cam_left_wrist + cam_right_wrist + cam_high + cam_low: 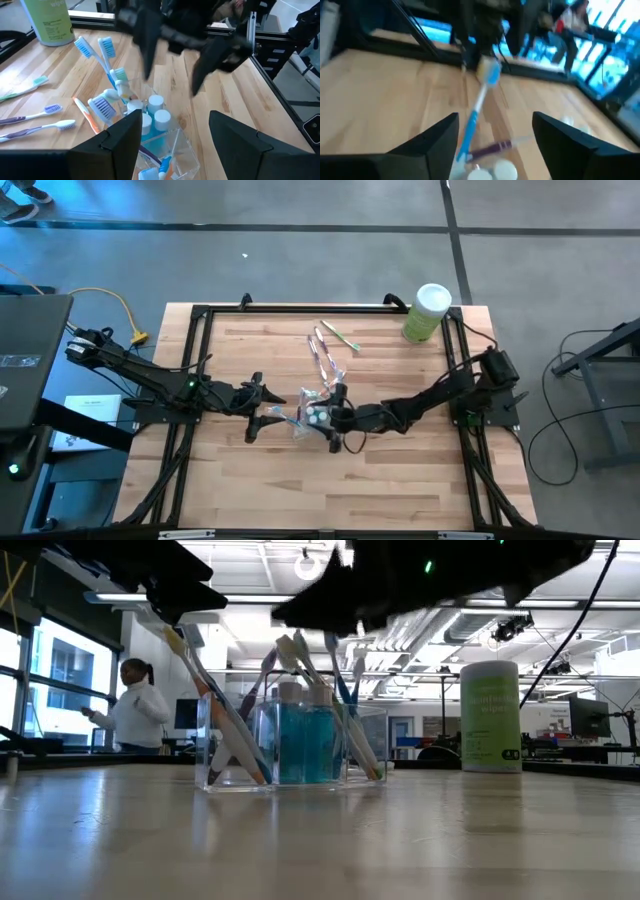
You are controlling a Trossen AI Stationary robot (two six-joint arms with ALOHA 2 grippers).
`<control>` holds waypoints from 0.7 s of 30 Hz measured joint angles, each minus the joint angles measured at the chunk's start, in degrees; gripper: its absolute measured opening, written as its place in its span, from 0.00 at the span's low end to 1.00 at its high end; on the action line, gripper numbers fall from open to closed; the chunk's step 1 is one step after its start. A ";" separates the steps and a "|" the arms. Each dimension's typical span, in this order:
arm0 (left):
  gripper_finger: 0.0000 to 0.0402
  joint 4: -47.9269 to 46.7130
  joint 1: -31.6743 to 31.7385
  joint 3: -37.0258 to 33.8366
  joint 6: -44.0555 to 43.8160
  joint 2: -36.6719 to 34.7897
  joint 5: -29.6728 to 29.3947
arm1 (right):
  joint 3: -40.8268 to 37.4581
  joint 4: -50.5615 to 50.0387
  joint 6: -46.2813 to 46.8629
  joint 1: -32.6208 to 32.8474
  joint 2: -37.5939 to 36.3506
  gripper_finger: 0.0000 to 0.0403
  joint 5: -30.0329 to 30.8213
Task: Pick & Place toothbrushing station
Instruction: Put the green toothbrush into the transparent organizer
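While both arms meet over the middle of the table, we note the following.

Station: we see a clear plastic holder (290, 745) mid-table, already carrying several toothbrushes (225, 710) leaning outward and small bottles of teal liquid with white caps standing at its centre.

Right gripper: the right gripper (338, 418) hangs directly over the holder with its fingers spread wide and nothing between them; a blue-and-white toothbrush (479, 97) stands up out of the holder just ahead of it, free of the fingers.

Left gripper: the left gripper (262, 412) waits just beside the holder on its own side, fingers apart and empty.

Loose brushes: we count a few toothbrushes (330, 345) lying flat on the wood toward the far edge, between the holder and the green canister (428, 312).

Doing the step well: in our judgement the right arm should rise straight up so its fingers clear the leaning handles without tipping the light holder, then go for one of the loose brushes, gripping mid-handle across its narrow width.

Surface: we work on a pale wooden tabletop (400, 480) framed by black rails.

Room: we see a bright workshop with ceiling lights, windows and desks, and a person in white (135, 705) standing far behind the table.
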 joint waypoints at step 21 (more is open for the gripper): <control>0.56 0.13 -0.15 0.07 -5.70 2.60 0.53 | -0.07 -68.74 31.86 6.02 -22.01 0.59 7.83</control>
